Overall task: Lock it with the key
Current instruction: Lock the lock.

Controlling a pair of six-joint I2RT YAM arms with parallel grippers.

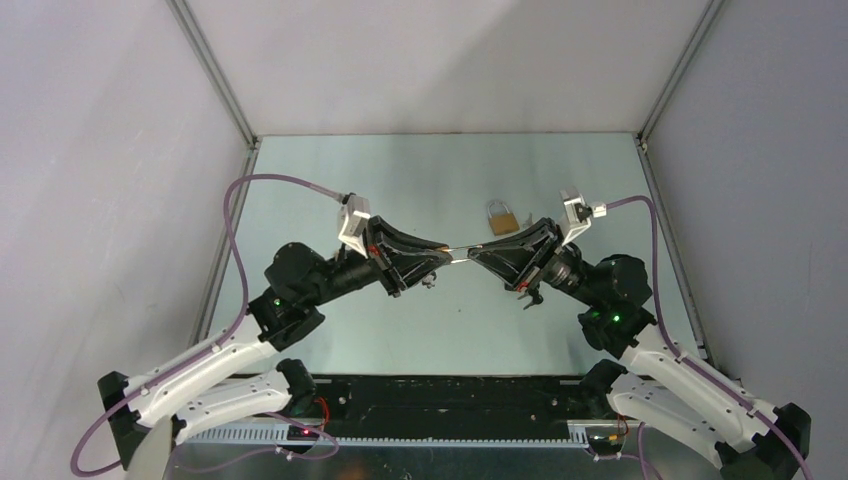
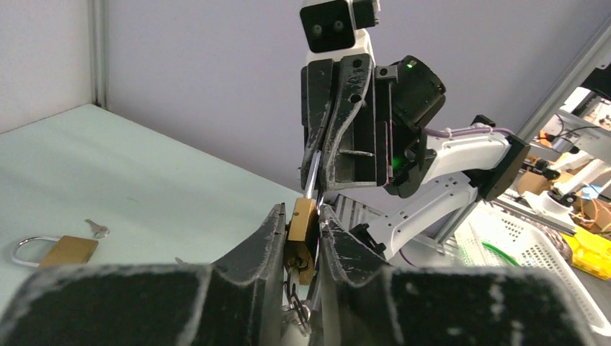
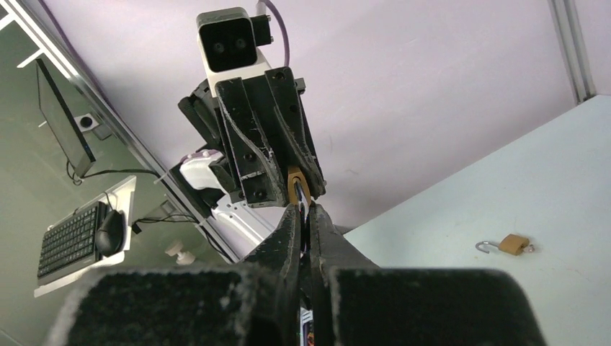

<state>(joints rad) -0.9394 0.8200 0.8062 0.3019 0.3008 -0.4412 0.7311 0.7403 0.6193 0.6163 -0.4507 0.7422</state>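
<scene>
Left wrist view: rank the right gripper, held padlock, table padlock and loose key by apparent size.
1. right gripper
2. held padlock and table padlock: look alike; the held one is nearer and partly hidden, so unranked
3. loose key

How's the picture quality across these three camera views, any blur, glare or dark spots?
Top external: evenly lit, sharp, with a soft sheen on the table. Left wrist: the left fingers are dark and blurred up close, the held padlock is fairly sharp. Right wrist: the right fingers fill the bottom out of focus; the spare padlock is small but clear.
</scene>
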